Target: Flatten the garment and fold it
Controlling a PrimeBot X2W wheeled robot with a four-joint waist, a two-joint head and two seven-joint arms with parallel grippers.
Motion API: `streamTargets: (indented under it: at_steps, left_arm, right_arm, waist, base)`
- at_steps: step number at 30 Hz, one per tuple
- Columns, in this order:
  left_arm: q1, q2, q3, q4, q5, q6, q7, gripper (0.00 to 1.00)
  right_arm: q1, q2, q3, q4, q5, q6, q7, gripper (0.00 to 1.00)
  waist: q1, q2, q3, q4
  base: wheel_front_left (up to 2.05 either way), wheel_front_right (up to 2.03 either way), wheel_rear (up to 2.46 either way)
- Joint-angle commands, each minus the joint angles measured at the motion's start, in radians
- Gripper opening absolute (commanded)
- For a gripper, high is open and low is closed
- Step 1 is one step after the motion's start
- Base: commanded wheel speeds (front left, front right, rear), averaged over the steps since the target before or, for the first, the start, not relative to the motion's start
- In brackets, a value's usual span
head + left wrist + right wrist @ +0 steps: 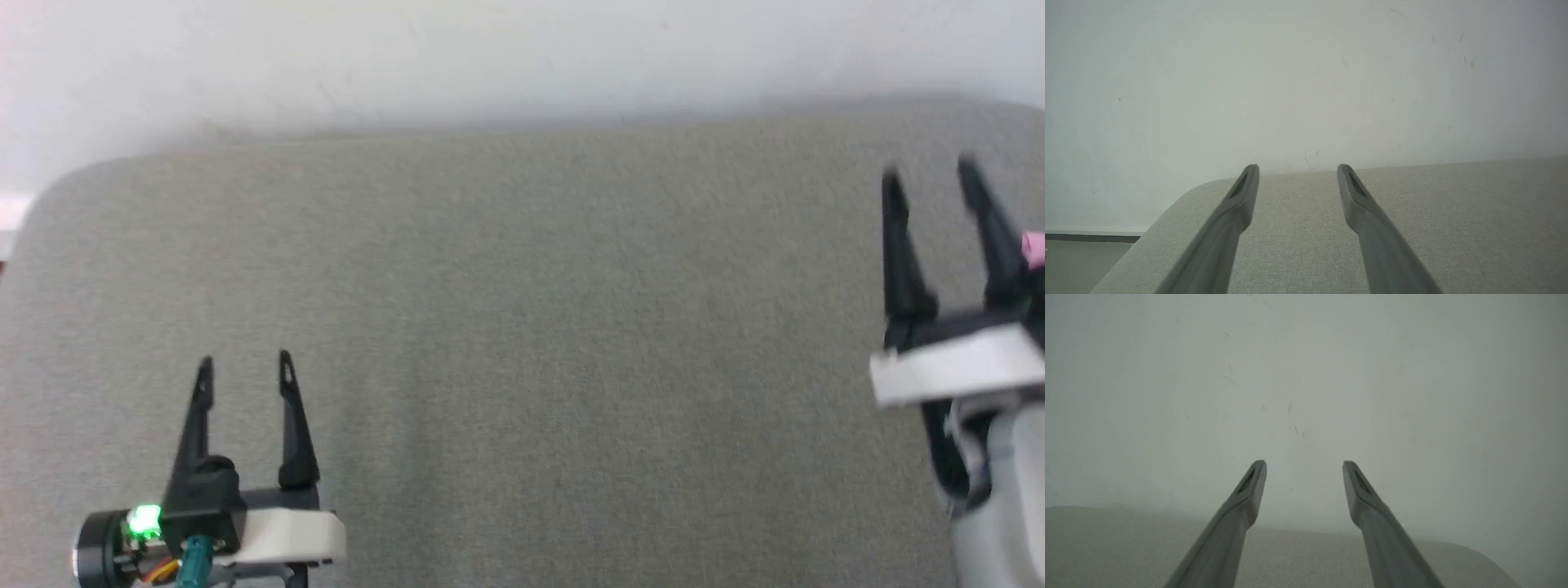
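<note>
the grey cushion point(522, 327) rounds off at a corner to the left of the left gripper point(244, 360), and the white wall point(490, 57) rises past its far edge. this gripper's fingers stand wide apart with nothing between them. open fabric stretches ahead of it and to its right. the right gripper point(928, 170), blurred, also gapes wide and grips nothing. a small pink bit of the garment point(1035, 245) shows just right of its outer finger, cut off by the view's edge. whether they touch cannot be told.
</note>
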Motion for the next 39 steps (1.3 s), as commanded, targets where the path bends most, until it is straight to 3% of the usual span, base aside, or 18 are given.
streamTargets:
  at_steps: [1,12,23,24,39]
  left_arm:
    - [0.010,-0.005,0.000,0.004,0.002,-0.008,-0.005,1.00]
    - [0.062,-0.020,-0.008,0.047,0.011,-0.049,-0.005,1.00]
    - [0.065,-0.032,0.005,0.067,0.001,-0.082,-0.005,1.00]
    - [0.055,-0.029,0.002,0.065,-0.001,-0.079,0.001,0.00]
    - [0.045,-0.035,0.006,0.067,0.003,-0.093,0.024,0.00]
  right_arm:
    - [0.022,0.005,-0.006,0.001,0.007,-0.002,-0.005,1.00]
    - [0.298,0.091,-0.044,-0.085,0.044,-0.002,-0.005,1.00]
    - [0.370,0.116,-0.053,-0.162,0.015,-0.002,-0.005,1.00]
    - [0.362,0.113,-0.051,-0.158,0.018,0.000,0.001,0.00]
    - [0.357,0.113,-0.041,-0.155,0.003,0.000,0.023,0.00]
  waist:
    - [0.0002,-0.0001,-0.065,0.053]
    - [0.0002,-0.0001,-0.129,0.053]
    - [0.0002,-0.0001,-0.134,0.034]
    - [0.0003,-0.0001,-0.134,0.034]
    - [0.0004,-0.0001,-0.132,0.035]
  base:
    - [0.00,0.00,0.00]
    - [0.00,0.00,0.00]
    - [0.00,0.00,0.00]
    - [0.00,0.00,0.00]
    - [0.00,0.00,0.00]
